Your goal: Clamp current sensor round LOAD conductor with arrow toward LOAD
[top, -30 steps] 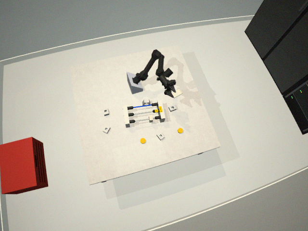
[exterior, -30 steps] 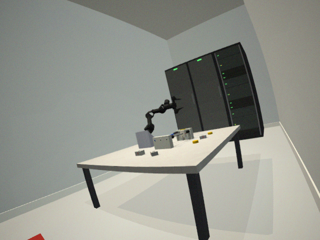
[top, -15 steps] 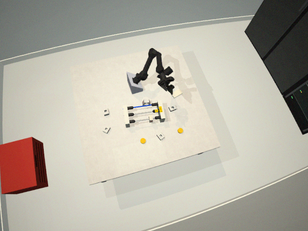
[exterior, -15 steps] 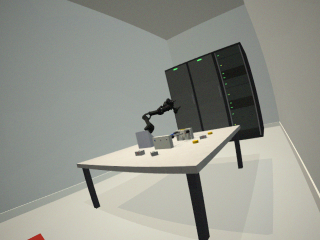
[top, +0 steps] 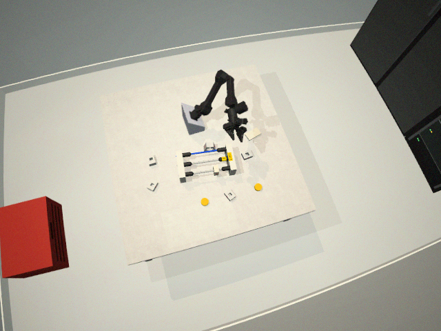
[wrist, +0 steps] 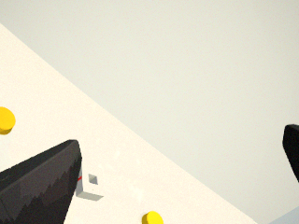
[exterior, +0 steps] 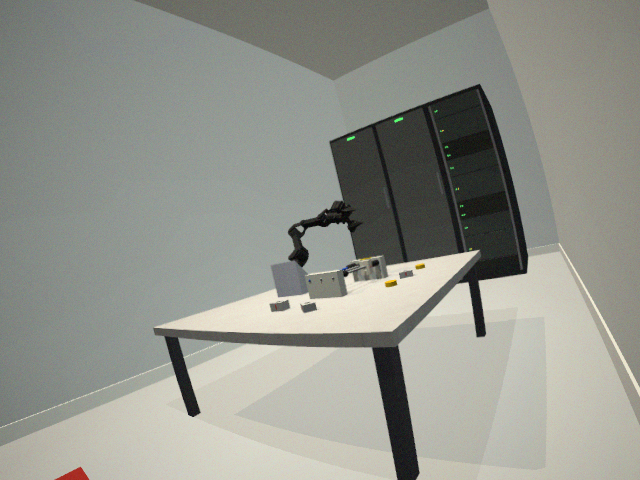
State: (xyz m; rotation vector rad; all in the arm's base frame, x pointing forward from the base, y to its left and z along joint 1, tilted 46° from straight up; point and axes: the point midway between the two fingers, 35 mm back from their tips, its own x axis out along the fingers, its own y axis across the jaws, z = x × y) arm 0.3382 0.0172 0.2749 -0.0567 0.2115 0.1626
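My gripper is open and empty, raised above the table near the right end of the conductor rack. The rack has a left end block and a right end block. Three conductors run between them: a blue one at the back, a grey middle one and a grey front one. A pale sensor-like piece stands just behind the blue conductor; its opening and arrow are unclear. Yellow markings are on the right block; their lettering is unreadable.
A small white block is on the front conductor. Several small holed pieces lie around the rack, one near its right end and another in front. Two yellow discs and a cream tile lie on the table.
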